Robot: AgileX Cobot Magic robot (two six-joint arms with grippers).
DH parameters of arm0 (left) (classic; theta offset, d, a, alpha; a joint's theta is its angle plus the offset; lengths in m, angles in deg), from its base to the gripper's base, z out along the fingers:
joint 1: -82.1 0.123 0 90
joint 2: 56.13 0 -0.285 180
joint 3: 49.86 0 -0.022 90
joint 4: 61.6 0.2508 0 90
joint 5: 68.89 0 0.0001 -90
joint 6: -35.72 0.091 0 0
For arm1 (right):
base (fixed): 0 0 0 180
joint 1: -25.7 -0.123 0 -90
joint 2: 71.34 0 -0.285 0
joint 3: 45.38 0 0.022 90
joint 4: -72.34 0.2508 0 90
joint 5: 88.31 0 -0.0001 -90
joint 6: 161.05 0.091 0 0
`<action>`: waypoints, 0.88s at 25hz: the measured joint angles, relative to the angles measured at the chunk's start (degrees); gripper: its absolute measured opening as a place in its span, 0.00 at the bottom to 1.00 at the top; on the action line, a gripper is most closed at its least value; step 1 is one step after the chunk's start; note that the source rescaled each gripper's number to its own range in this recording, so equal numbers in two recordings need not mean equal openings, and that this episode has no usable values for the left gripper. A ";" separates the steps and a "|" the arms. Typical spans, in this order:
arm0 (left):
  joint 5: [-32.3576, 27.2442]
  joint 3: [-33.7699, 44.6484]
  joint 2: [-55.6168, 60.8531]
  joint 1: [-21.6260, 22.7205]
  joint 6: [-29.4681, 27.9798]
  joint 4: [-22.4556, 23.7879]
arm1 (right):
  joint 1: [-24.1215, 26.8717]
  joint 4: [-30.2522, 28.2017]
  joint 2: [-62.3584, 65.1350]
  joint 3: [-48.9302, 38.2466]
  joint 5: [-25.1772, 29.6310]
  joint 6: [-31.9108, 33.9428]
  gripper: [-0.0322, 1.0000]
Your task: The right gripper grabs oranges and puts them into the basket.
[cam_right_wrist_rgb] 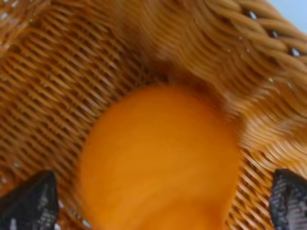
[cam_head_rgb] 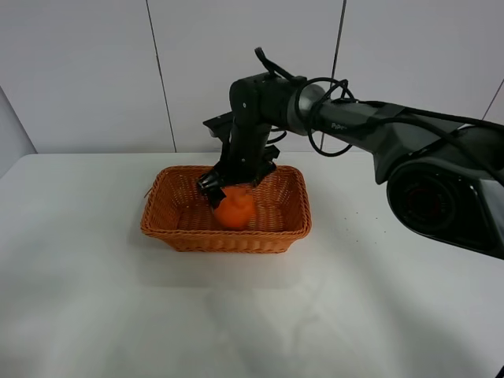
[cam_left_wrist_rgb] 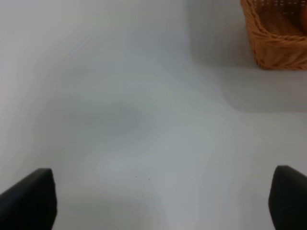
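Well inside basket (cam_head_rgb: 228, 234) rim, right hand (cam_head_rgb: 222, 192) straddles orange (cam_head_rgb: 235, 211).

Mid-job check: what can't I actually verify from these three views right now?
Exterior high: the right gripper covers the top of the orange, so jaw contact is hidden.
Right wrist: the orange is blurred; whether it rests on the basket floor is unclear.
Left wrist: the frame edge cuts the basket to one corner; the rest is off-frame.
Exterior high: the left gripper is out of frame.
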 joint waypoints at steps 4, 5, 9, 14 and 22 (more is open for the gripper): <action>0.00 0.00 0.00 0.00 0.00 0.00 | 0.00 0.00 0.23 6.30 5.53 0.00 1.00; 0.00 0.00 0.00 0.00 0.00 0.00 | 0.00 0.00 0.36 8.69 7.27 0.00 1.00; 0.00 0.00 0.00 0.00 0.00 0.00 | 0.60 -0.34 2.29 14.74 9.17 -0.04 1.00; 0.00 0.00 0.00 0.00 0.00 0.00 | 3.11 -1.09 4.64 15.96 9.67 -0.04 1.00; 0.00 0.00 0.00 0.00 0.00 0.00 | 14.13 -1.13 3.93 15.96 9.99 -0.04 1.00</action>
